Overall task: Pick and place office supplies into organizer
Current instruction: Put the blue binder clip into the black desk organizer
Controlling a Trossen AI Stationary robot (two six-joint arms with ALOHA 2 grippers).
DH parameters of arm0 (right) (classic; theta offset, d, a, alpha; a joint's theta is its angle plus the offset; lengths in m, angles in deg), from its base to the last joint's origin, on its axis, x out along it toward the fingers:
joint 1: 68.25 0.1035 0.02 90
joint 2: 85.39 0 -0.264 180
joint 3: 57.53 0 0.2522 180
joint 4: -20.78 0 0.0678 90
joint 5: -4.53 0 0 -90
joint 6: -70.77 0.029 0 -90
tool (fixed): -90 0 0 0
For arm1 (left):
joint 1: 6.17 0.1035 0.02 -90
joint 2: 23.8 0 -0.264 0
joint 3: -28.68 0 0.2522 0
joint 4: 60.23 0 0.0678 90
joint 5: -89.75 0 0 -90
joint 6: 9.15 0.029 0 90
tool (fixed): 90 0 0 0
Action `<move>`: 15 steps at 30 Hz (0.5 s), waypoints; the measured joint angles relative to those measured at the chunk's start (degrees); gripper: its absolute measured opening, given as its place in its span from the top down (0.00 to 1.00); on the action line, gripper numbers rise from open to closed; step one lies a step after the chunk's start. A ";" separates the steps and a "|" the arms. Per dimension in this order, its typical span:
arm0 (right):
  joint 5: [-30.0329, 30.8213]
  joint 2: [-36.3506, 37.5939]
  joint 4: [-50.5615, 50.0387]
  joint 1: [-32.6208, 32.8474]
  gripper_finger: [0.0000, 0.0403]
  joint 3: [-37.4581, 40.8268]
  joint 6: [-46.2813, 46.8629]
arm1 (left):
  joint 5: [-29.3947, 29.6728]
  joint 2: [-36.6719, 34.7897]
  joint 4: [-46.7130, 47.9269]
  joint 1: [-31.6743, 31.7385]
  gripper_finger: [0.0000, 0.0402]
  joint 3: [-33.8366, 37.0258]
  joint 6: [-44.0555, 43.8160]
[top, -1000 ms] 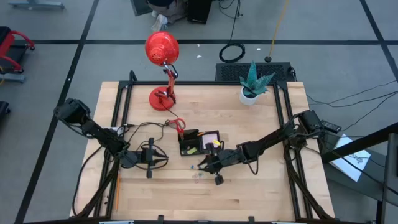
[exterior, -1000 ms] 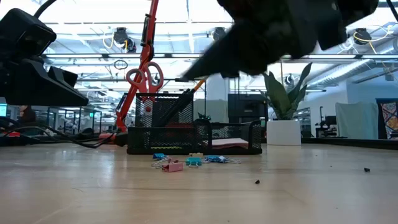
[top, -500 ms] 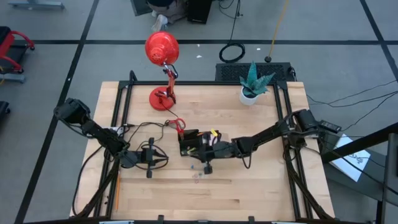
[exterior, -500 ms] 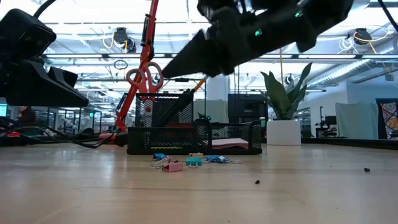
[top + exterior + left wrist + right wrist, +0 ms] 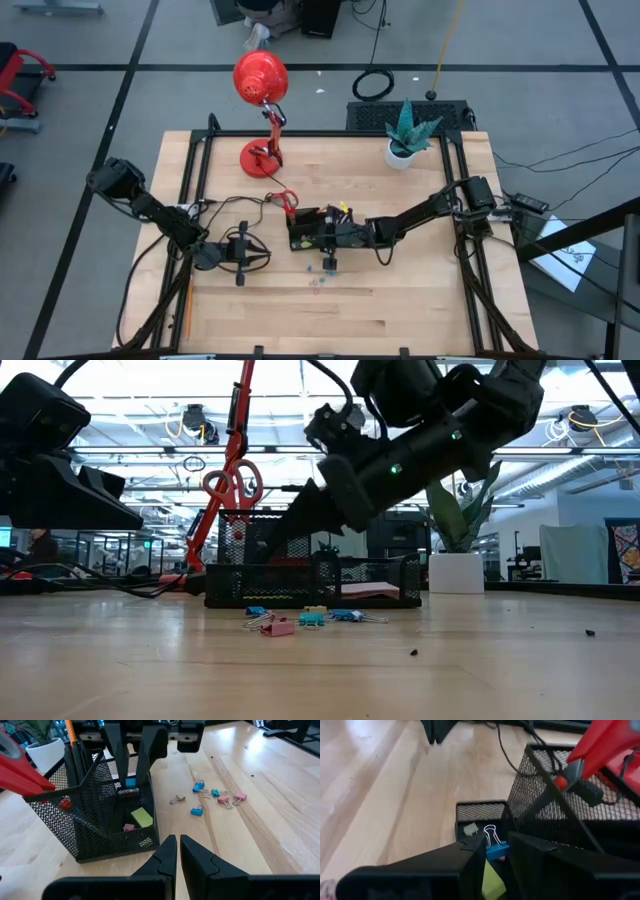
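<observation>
The black mesh organizer stands mid-table, with red-handled scissors upright in its tall cup and a yellow-green piece in a low compartment. My right gripper reaches in from the table's right and is shut on a small blue clip over that low compartment. More small clips lie loose on the wood in front of the organizer. My left gripper waits shut, with nothing in it, to the organizer's left, near the table. My right gripper pinches the blue clip's body between its two fingertips. The clip's wire loops stick out forward past the tips. The fingers slant down from the table's right side. The clip is lifted clear, just above the organizer's low compartment.
A red desk lamp stands at the far left of the table, and a white plant pot at the far right. Cables trail by the left arm. Bare wood lies near the front edge.
My right gripper, still shut on the blue clip, has moved from above the loose clips toward the table's far edge and left. It has sunk and rolled slightly and now stands over the organizer.
</observation>
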 joint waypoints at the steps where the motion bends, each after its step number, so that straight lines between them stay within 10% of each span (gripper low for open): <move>1: 0.17 -0.01 -0.31 0.00 0.83 0.00 -0.05 | 0.00 0.00 -0.02 0.00 0.92 0.00 0.05; 15: 1.48 0.05 -1.08 0.04 0.82 0.00 0.68 | -0.02 0.00 -0.01 0.00 0.92 0.00 -0.24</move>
